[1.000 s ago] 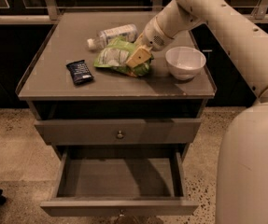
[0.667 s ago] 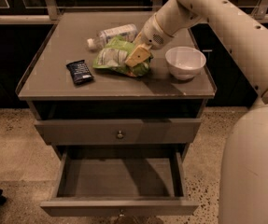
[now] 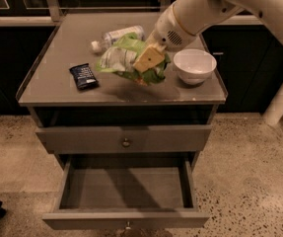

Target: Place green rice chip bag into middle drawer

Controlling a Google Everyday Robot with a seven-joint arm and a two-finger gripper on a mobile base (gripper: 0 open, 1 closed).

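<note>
crinkly green foil chip bag [image 3: 119,58] hanging just above the smooth grey bench [image 3: 52,90], gripper [image 3: 150,59] jaws pinched tight on its right side, round white bowl [image 3: 194,65] just beside, shallow boxy middle drawer [image 3: 126,187] open below

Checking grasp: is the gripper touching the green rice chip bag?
Touching: camera view shows the gripper clamped on the green rice chip bag above the countertop.

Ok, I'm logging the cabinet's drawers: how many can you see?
2. A closed drawer just under the cabinet top; the middle drawer below it, pulled open. Others may be hidden below. The end effector, over the top, grips the green rice chip bag.
</note>
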